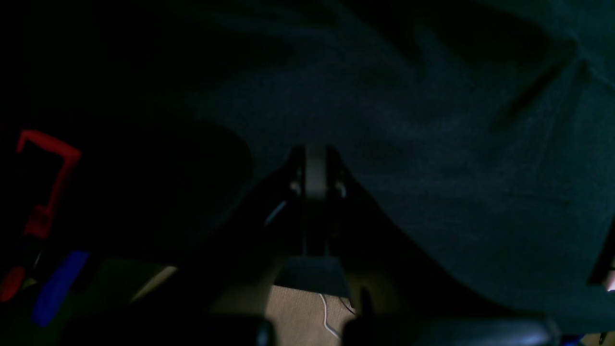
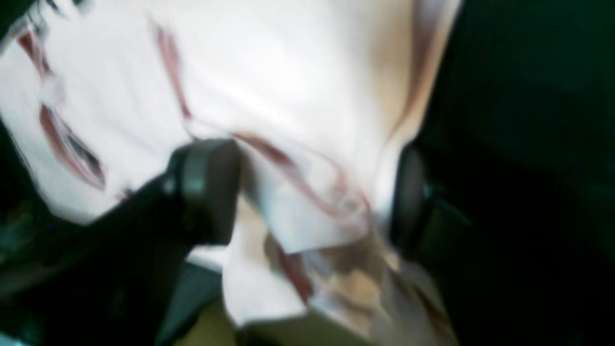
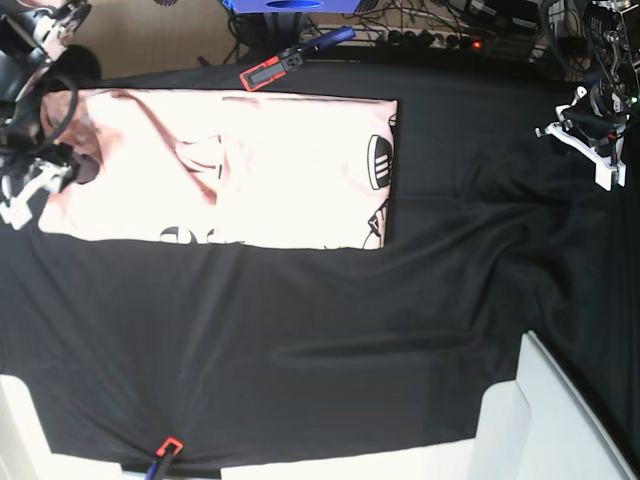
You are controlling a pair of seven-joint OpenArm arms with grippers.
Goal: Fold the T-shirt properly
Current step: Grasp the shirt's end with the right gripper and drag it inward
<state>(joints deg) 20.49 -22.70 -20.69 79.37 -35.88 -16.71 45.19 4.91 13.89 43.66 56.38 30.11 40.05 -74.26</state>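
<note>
The T-shirt [image 3: 230, 170] lies partly folded at the far left of the surface [image 3: 330, 330]. Our right end effector [image 2: 307, 192] straddles its left edge, spread; we should pinch both layers before lifting. Our left end effector [image 1: 315, 173], far right, is pressed together, empty.

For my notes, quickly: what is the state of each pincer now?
Left pincer: closed, holding nothing.
Right pincer: open around a T-shirt edge, no grip yet.
</note>
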